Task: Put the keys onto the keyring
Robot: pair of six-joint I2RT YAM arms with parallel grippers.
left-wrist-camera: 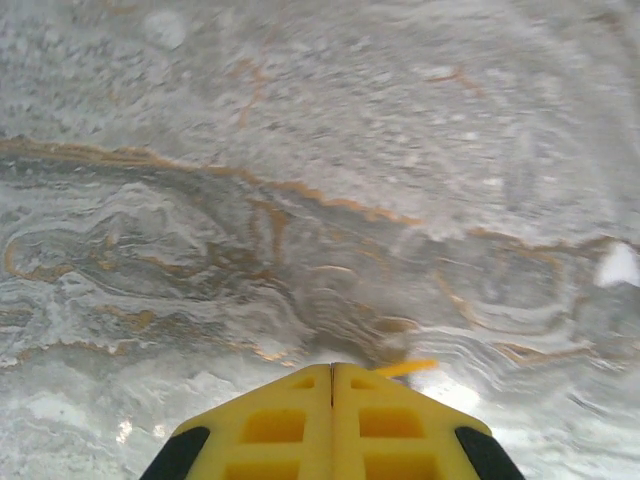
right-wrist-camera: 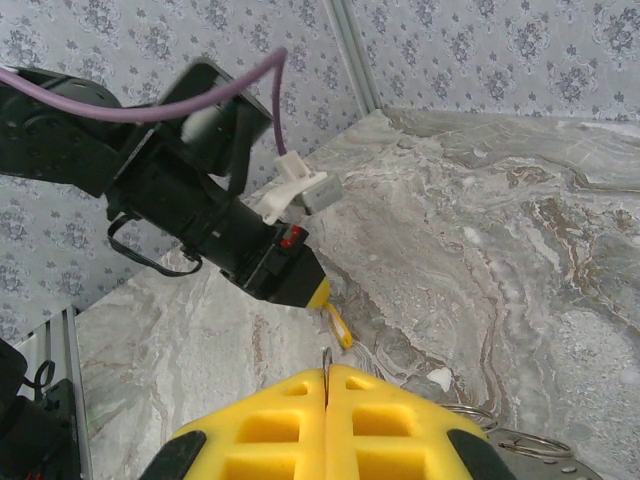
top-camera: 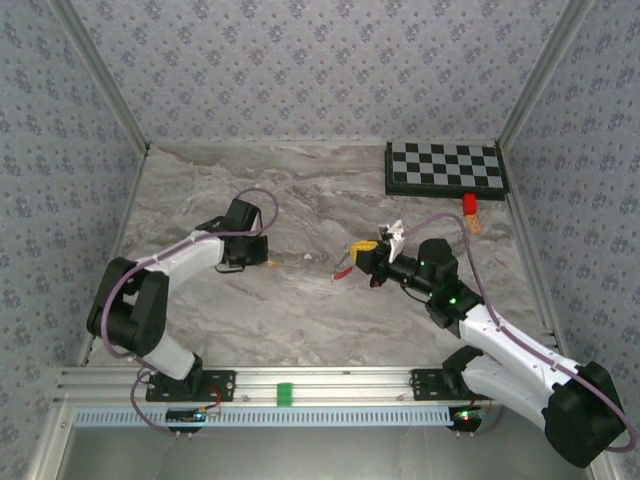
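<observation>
An overhead camera behind the arm bases looks down and forward over the whole marble tabletop (top-camera: 300,330), the left wrist camera stares down at that marble from very close, and the right wrist camera, low over it, faces the left gripper (right-wrist-camera: 318,293), which is also seen from overhead.

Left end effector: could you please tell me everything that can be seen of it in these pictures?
The left end effector has two yellow, plastic-looking fingers with square recesses and black parts behind. They are pressed flat together, apparently pinching a tiny orange-yellow key that juts from the tips. It points down, low over the marble-patterned table; contact with it cannot be told.
</observation>
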